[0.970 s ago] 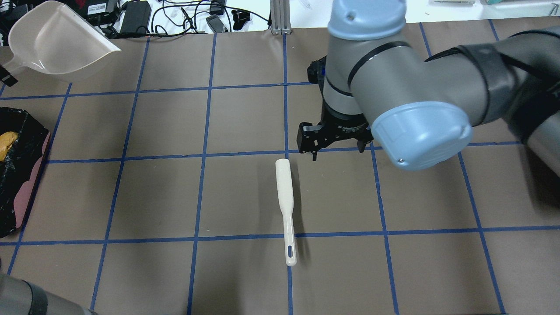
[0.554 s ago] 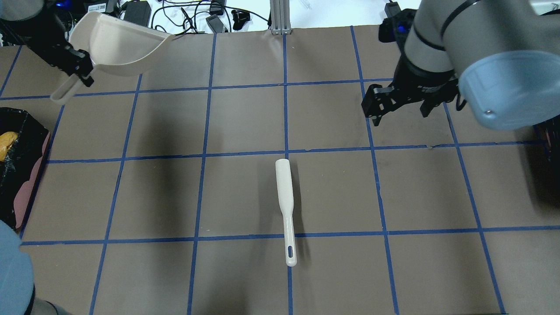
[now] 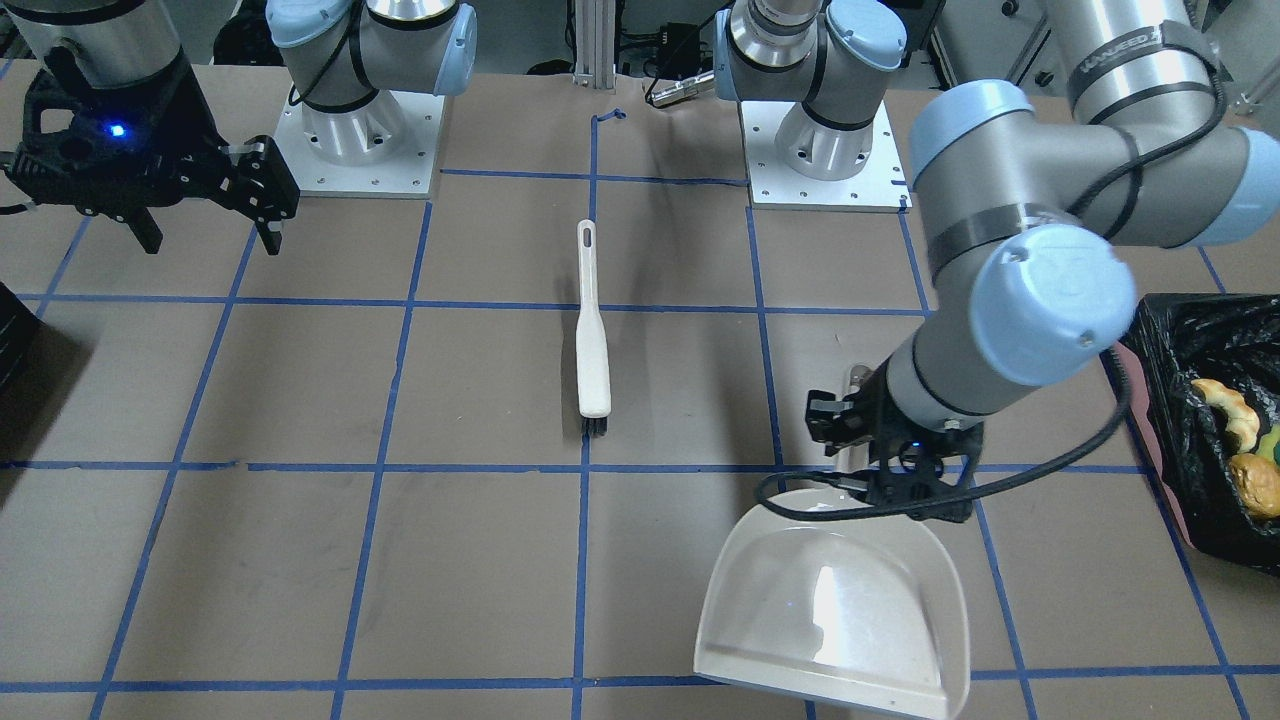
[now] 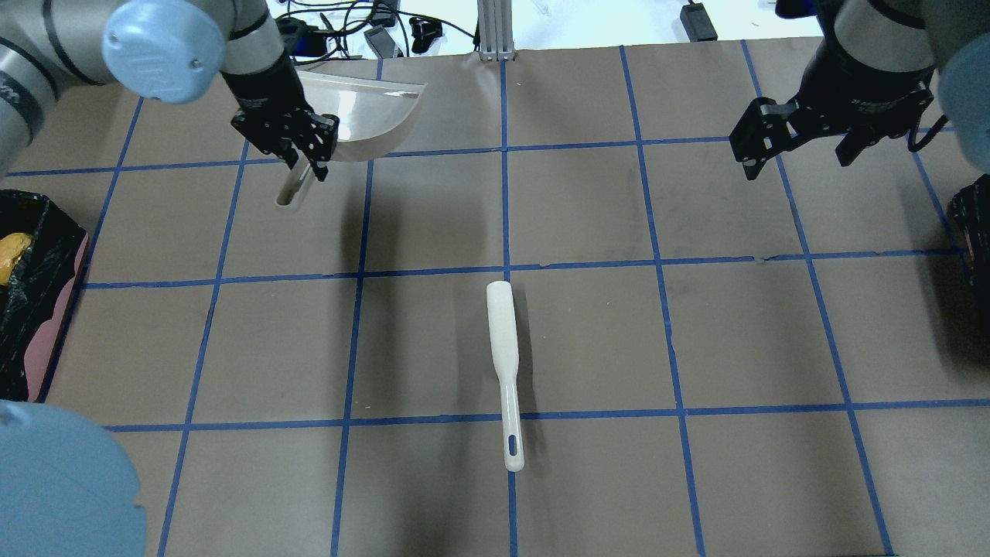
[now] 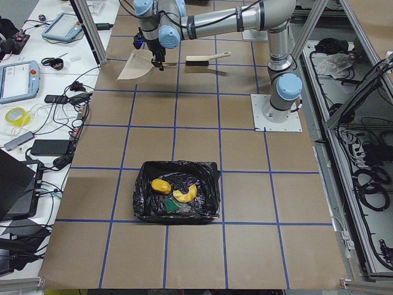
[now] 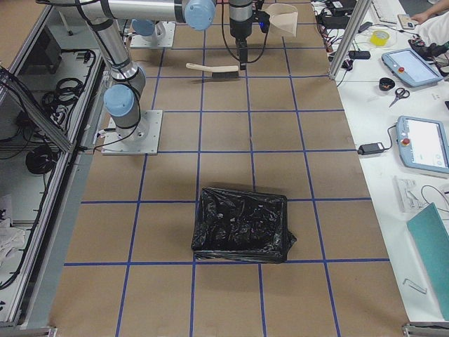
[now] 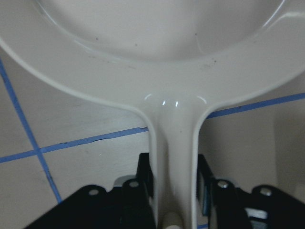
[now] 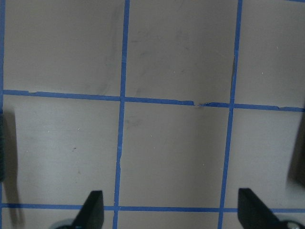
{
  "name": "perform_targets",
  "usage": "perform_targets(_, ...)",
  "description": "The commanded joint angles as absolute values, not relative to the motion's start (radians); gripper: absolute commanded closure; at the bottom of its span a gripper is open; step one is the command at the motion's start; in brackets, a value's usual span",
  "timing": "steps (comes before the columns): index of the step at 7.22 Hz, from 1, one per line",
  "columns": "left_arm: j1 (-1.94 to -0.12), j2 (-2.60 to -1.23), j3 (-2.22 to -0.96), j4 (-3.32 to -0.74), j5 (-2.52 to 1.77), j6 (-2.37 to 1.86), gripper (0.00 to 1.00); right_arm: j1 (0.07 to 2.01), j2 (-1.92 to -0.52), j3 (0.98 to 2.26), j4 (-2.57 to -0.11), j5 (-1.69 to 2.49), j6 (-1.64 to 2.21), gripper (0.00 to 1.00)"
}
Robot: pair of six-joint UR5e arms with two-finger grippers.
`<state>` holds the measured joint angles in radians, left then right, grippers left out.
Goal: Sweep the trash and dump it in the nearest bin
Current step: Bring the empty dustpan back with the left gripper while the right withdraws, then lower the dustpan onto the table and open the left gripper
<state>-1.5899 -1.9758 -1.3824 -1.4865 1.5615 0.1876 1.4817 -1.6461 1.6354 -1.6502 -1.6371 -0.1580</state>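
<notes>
Standing on the operators' side, I have the white dustpan point(image 3: 840, 600) nearest me, empty, its mouth toward me and, as far as I can judge, held well off the table point(image 3: 480, 560) by its handle point(image 7: 172, 157), on which the left gripper point(image 3: 865, 435) is clamped tight. Off to one side, the bin point(image 3: 1180, 340) with its black liner holds the trash: the orange-brown lump point(image 5: 161, 185), the pale curved piece point(image 5: 186, 194) and the green-and-yellow wedge point(image 5: 171, 208) all lie inside, so what remains looks like parking the pan. To do that well I'd lower it level until its base sits flat, then let go, well apart from the hand brush point(image 3: 594, 350) lying farther back at mid-table. Farthest off, the right gripper point(image 3: 210, 235) hangs with its fingers spread wide, holding nothing, and need not join in.
</notes>
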Motion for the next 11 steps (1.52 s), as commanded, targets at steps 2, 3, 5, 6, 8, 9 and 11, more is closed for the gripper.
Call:
perform_targets(2, -1.777, -2.081, -1.382, -1.384, 1.528, -0.061, 1.0, 1.503, -1.678, 1.64, -1.632, -1.626, -0.13, 0.0)
perform_targets(3, -1.81, -2.104, -1.381, -1.365, 1.496, -0.066, 1.0, 1.532, -1.684, 1.643, -1.626, -1.625, -0.13, 0.0)
perform_targets(5, -1.88, -2.134, -1.385, -1.365, 1.473, -0.112, 1.0, 1.565, -1.686, 1.643, -1.611, -1.626, -0.13, 0.0)
perform_targets(6, -1.893, -2.152, -1.387, -1.364, 1.471, -0.123, 1.0, 1.568, -1.689, 1.643, -1.586, -1.625, -0.13, 0.0)
perform_targets(8, -1.911, -2.169, -1.387, -1.364, 1.473, -0.132, 1.0, 1.568, -1.692, 1.644, -1.586, -1.621, -0.132, 0.0)
perform_targets(9, -1.911, -2.169, -1.384, -1.364, 1.483, -0.133, 1.0, 1.568, -1.692, 1.643, -1.586, -1.621, -0.132, 0.0)
perform_targets(11, -1.91, -2.177, -1.382, -1.352, 1.488, -0.15, 1.0, 1.568, -1.693, 1.643, -1.585, -1.621, -0.132, 0.0)
